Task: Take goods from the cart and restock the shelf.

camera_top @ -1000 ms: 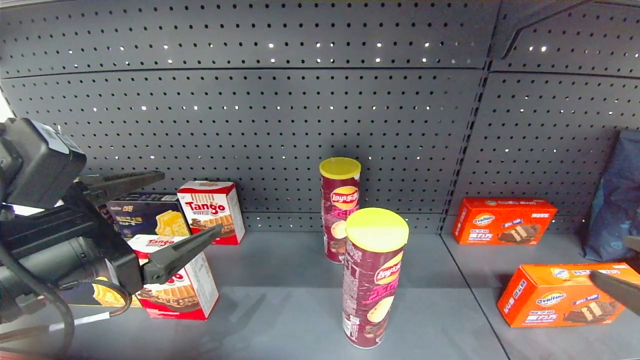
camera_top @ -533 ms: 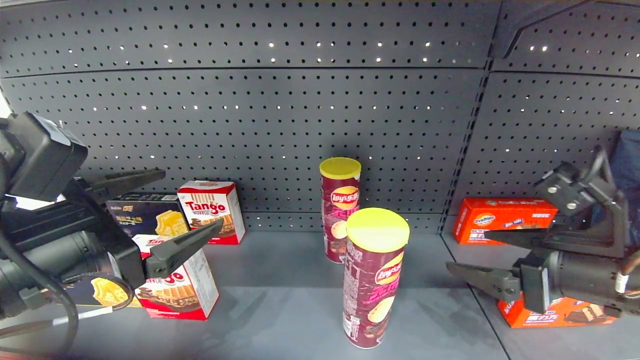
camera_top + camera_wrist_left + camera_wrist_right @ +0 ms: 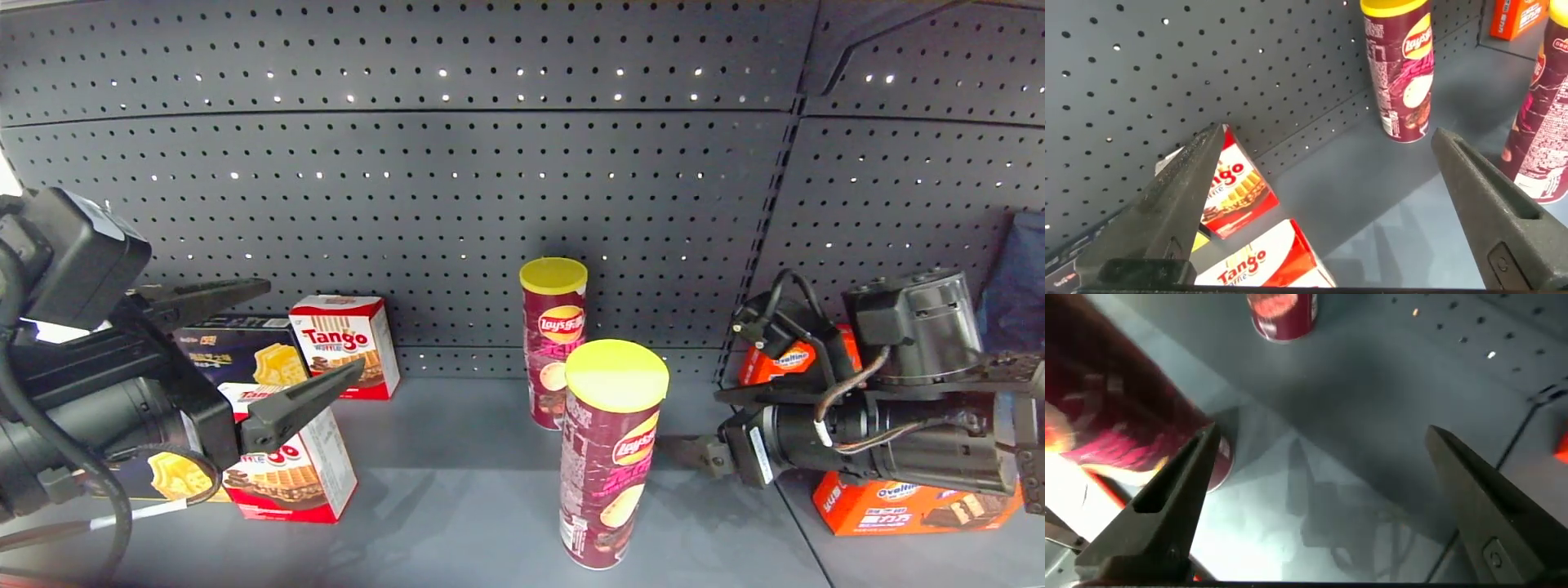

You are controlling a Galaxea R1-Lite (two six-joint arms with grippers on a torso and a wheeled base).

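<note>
Two tall maroon chip cans with yellow lids stand on the grey shelf (image 3: 457,425): the front can (image 3: 611,457) and the back can (image 3: 555,343) by the pegboard. My right gripper (image 3: 690,420) hovers just right of the front can, open and holding nothing. In the right wrist view the open gripper (image 3: 1323,431) has the front can (image 3: 1118,408) to one side and the back can (image 3: 1282,310) farther off. My left gripper (image 3: 314,325) is open and holds nothing above the wafer boxes. The left wrist view shows this gripper (image 3: 1327,131) facing the back can (image 3: 1400,69).
Red and white wafer boxes stand at the back (image 3: 347,343) and front (image 3: 294,469) left, beside a dark box (image 3: 237,351). Orange boxes (image 3: 784,359) (image 3: 906,502) lie on the right section, with a blue bag (image 3: 1012,310) at the far right. A perforated back panel (image 3: 457,204) closes the shelf.
My right arm has swung in from the right edge and moved left, bringing its open gripper close to the front can. The left arm has barely shifted.
</note>
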